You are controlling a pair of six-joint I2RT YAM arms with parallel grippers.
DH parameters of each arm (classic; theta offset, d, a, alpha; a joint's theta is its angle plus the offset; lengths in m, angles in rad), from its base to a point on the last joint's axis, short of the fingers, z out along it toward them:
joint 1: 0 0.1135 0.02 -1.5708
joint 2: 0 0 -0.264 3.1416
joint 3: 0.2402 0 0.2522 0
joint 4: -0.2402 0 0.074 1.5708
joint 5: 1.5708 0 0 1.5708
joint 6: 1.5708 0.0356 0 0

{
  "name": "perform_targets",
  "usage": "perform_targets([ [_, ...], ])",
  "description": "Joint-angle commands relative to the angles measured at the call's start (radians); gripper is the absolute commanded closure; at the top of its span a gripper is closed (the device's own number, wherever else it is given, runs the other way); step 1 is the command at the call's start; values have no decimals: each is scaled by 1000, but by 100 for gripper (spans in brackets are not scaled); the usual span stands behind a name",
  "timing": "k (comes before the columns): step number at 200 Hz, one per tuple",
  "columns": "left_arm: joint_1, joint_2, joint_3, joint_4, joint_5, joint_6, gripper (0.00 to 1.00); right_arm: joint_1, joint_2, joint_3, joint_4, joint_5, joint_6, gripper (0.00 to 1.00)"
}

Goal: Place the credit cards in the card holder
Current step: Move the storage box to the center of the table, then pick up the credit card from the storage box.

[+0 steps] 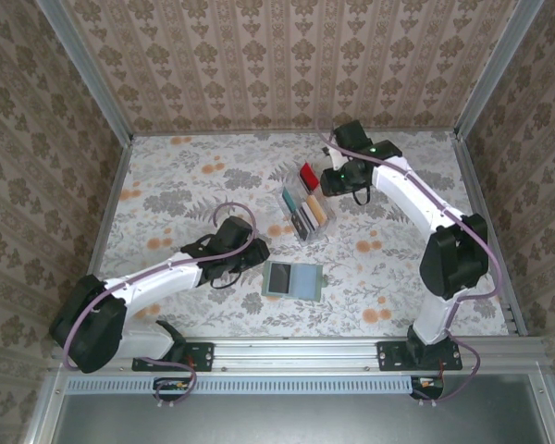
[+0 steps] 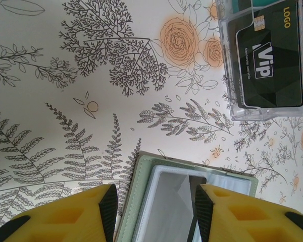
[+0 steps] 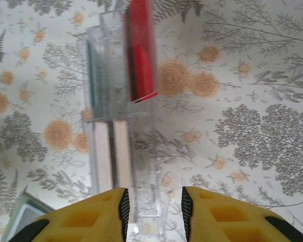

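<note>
The card holder (image 1: 293, 279) lies open on the floral table, sage-green with clear slots (image 2: 192, 201). My left gripper (image 1: 256, 254) hovers over its left end, jaws open (image 2: 155, 214) and nothing held. The credit cards stand in a clear tray (image 1: 305, 208): a red card (image 3: 141, 55), a teal card (image 3: 92, 75), two pale cards (image 3: 103, 156) and a black VIP card (image 2: 270, 55). My right gripper (image 1: 333, 182) is at the tray's far end. Its jaws are open (image 3: 155, 212) either side of an empty clear compartment.
Patterned walls with metal posts enclose the table on three sides. Open tabletop lies left of the left arm and right of the tray. A corner of the card holder (image 3: 20, 217) shows beside my right gripper's left finger.
</note>
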Motion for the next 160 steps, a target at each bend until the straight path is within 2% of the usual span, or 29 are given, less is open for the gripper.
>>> perform_targets([
  [1, 7, -21, -11, 0, -16, 9, 52, 101, -2, 3, -40, 57, 44, 65],
  [18, 7, -24, -11, -2, -15, 9, 52, 173, 21, 3, -30, 188, 70, 65],
  [37, 7, -31, -14, -3, -18, 6, 52, 234, 72, 26, -35, 274, 71, 66],
  [83, 11, -53, -22, -19, -29, 9, 51, 318, 195, 81, -66, 490, 91, 65],
  [160, 19, -79, -40, -26, -40, 0, 50, 336, 285, 96, -84, 579, 79, 63],
])
